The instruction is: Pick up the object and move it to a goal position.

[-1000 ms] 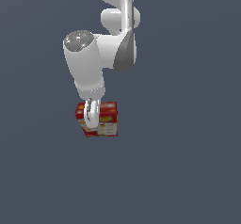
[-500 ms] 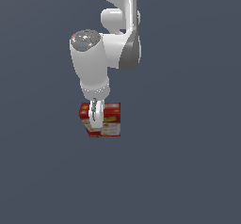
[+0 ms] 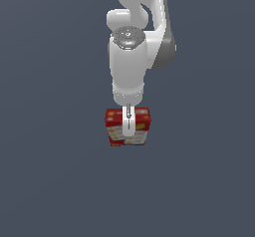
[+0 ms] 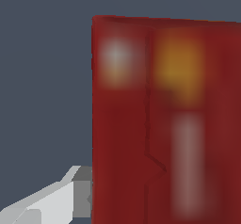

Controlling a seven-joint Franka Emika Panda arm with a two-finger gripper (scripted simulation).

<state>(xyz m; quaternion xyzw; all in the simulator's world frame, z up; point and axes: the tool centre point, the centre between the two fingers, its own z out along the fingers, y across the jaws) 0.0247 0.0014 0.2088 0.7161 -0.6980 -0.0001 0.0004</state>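
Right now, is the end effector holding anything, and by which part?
Cannot be told: the end effector straddles the small red rectangular carton near its middle, one finger beside its side.

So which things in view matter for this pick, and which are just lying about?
Part of the job:
- small red rectangular carton with yellow and white labels
- the arm's white hand, lowered at the carton

Just lying about:
- nothing else; only the plain dark grey-blue surface
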